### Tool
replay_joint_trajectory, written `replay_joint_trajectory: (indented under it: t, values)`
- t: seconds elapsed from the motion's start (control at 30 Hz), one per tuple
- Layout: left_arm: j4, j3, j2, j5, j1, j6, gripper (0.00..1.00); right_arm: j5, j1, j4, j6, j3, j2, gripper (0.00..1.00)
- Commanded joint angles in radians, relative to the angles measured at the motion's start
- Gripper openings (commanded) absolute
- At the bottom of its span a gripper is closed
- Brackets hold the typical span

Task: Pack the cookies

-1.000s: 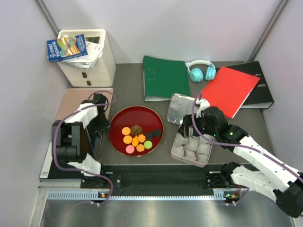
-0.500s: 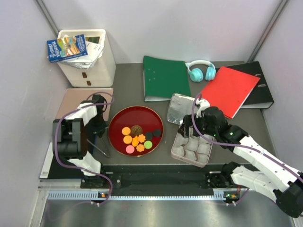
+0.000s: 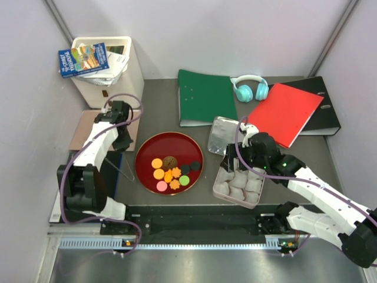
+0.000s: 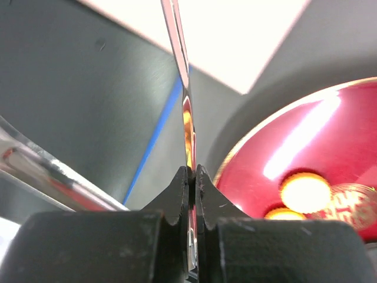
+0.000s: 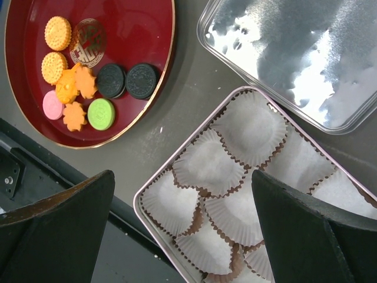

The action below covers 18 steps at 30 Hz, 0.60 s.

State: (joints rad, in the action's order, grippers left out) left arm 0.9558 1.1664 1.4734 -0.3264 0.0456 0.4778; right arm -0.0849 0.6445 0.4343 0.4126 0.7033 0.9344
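On your surface (image 3: 159,112) the red tray (image 3: 136,164) sits at 9 o'clock of the tin (image 3: 215,186). All the cookies (image 3: 171,172) lie on the tray and none in the tin's paper cups (image 5: 247,127), so packing looks not yet begun. Your right tool (image 5: 182,177) hangs released, jaws wide, over the tin, probably to steady it, with the lid (image 3: 222,135) parked at 12 o'clock out of the way. Your left tool (image 4: 192,177), at 10 o'clock of the tray, is clenched on thin metal tongs (image 4: 187,124), likely because the cookies are too small for bare jaws.
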Motion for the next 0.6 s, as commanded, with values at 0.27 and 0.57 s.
replay_joint_trajectory:
  t: [0.27, 0.57]
  values:
    - [0.026, 0.4, 0.491, 0.064, 0.007, -0.205, 0.0, -0.01, 0.023, 0.034, -0.011, 0.111, 0.009, 0.99]
    - [0.089, 0.595, 0.627, -0.074, -0.019, -0.208, 0.0, 0.001, 0.023, 0.041, -0.011, 0.11, 0.004, 0.99]
